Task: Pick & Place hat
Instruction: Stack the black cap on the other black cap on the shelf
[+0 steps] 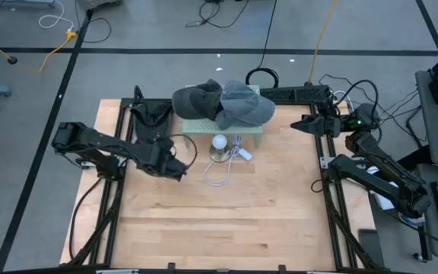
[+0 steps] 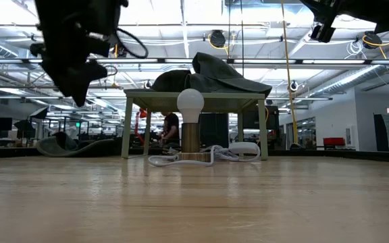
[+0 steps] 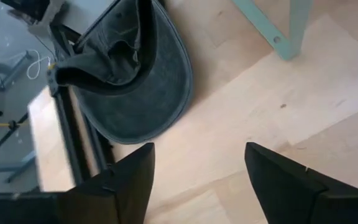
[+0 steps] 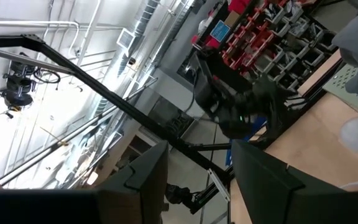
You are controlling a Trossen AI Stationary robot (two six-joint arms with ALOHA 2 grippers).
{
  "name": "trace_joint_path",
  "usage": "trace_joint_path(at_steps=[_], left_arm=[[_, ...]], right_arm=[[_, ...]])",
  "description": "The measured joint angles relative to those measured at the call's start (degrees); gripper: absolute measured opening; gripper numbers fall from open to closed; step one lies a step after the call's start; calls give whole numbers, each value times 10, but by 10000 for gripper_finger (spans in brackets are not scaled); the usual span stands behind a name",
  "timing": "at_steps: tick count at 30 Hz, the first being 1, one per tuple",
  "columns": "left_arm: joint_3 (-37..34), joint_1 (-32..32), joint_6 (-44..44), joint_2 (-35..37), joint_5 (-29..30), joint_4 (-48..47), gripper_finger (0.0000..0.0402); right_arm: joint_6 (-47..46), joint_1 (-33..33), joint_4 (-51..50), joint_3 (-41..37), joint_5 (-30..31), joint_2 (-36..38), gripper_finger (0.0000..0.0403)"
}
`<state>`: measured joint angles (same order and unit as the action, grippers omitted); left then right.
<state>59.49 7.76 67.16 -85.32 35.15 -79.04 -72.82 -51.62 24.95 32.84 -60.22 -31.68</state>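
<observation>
A dark grey cap (image 3: 135, 74) lies at the table's far left (image 1: 152, 116), brim flat on the wood and crown against the black frame rail. Two more grey hats (image 1: 223, 105) are piled on the small pale-green stand (image 1: 258, 135) at the far middle. My left gripper (image 3: 197, 168) hovers open over bare wood just on the near side of the dark cap's brim (image 1: 179, 169), slanting down and touching nothing. My right gripper (image 1: 304, 124) waits raised at the far right, open and empty (image 4: 197, 168).
A white bulb lamp (image 1: 219, 142) on a wooden base stands in front of the stand, its white cord (image 1: 220, 173) looped on the table. Black frame rails (image 1: 112, 183) run along the table's left and right sides. Bare wood fills the near half (image 1: 219, 228).
</observation>
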Motion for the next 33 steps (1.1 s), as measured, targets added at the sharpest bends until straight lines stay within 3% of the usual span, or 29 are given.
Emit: trace_joint_path(at_steps=[9, 14, 19, 24, 33], left_arm=[[-96, 39, 144, 0, 64, 65, 260], [-138, 39, 172, 0, 120, 95, 251], [-163, 37, 157, 0, 156, 159, 252], [-185, 19, 84, 0, 163, 237, 253], [-186, -44, 19, -3, 180, 244, 253]], right_arm=[[9, 0, 0, 0, 6, 0, 169], [21, 0, 0, 0, 20, -3, 169], [36, 0, 0, 0, 20, -13, 169], [61, 0, 0, 0, 20, -22, 169], [134, 0, 0, 0, 16, -26, 169]])
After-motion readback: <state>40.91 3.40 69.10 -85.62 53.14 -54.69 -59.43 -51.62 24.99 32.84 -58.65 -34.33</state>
